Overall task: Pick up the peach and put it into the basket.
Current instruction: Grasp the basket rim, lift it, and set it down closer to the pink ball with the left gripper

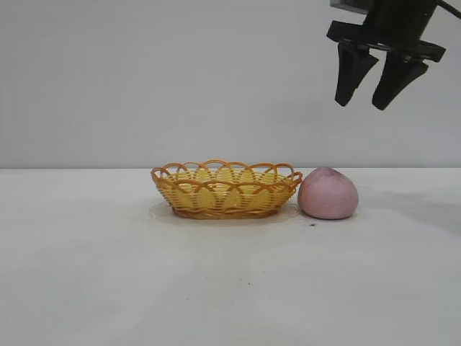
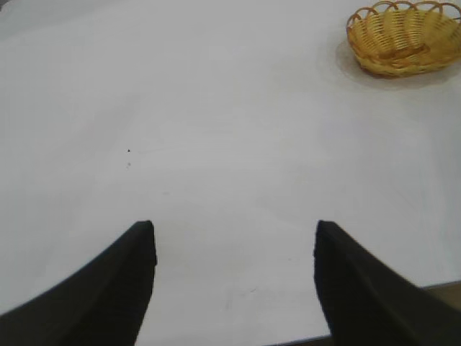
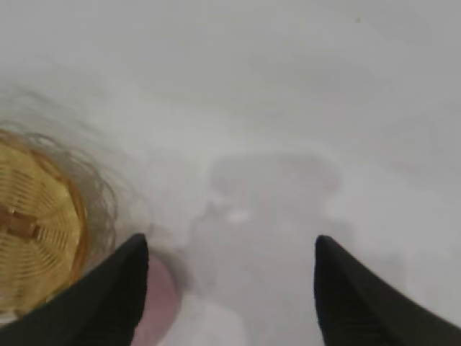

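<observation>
Right gripper [image 1: 365, 99] hangs high, above and slightly right of the peach [image 1: 328, 193], jaws wide and empty, apparently ready to descend. Peach sits on the table [image 1: 108, 274], touching the basket [image 1: 225, 189]. Left gripper [image 2: 234, 277] wide, well apart. Count: 1 peach, 1 basket, 2 grippers.

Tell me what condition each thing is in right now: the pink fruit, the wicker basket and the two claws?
Dusty-pink rounded peach: on the white table, at the basket's right end, not held.
Yellow-orange oval wicker basket: upright, nothing seen in it.
Right gripper: open, empty, high above the peach and a little to its right.
Left gripper: open, empty, over bare table away from the basket.
</observation>
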Tool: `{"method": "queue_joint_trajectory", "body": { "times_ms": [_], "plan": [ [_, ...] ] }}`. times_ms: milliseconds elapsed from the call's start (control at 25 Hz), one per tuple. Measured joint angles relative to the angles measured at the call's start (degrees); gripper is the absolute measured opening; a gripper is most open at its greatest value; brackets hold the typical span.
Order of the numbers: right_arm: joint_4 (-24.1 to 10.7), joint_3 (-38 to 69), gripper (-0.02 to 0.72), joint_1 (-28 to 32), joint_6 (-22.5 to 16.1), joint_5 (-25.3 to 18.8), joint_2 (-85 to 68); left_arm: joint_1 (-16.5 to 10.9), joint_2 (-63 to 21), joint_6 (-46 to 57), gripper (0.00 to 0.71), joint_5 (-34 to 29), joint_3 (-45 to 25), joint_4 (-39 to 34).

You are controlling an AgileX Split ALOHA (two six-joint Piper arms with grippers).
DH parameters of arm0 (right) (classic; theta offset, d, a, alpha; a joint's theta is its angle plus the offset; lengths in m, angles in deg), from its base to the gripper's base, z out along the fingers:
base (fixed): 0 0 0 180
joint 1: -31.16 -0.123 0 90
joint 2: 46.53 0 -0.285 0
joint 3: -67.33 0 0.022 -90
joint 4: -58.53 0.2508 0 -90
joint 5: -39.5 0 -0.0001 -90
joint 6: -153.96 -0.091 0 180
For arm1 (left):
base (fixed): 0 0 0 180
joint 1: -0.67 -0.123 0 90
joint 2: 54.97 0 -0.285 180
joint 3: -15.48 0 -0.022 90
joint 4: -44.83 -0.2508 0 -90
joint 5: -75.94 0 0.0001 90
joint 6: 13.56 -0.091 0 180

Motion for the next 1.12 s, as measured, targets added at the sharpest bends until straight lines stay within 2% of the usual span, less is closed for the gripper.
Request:
{"method": "queue_joint_trajectory", "body": {
  "times_ms": [200, 320, 520, 560, 800, 1120],
  "plan": [
    [-0.34, 0.00, 0.424, 0.00, 1.05, -4.95, 0.00, -0.92, -0.22, 0.00, 0.416, 0.10, 0.00, 0.00],
    [-0.11, 0.00, 0.328, 0.00, 2.11, -6.55, 0.00, -0.92, -0.30, 0.00, 0.416, 0.09, 0.00, 0.00],
    [-0.14, -0.13, 0.336, -1.60, 2.57, -7.33, 0.00, -0.92, -0.30, 0.00, 0.416, 0.09, 0.00, 0.00],
    [-0.39, -0.13, 0.295, -2.51, 2.81, -7.33, 0.00, -0.92, -0.30, 0.00, 0.416, 0.09, 0.00, 0.00],
    [-3.12, -0.17, 0.310, -7.17, 2.48, -6.82, 0.51, -0.92, -0.30, 0.00, 0.416, 0.09, 0.00, 0.00],
    [-4.35, -0.41, 0.310, -7.46, 0.84, -9.70, 5.43, -0.92, -0.30, 0.00, 0.416, 0.09, 0.00, 0.00]
  ]
}}
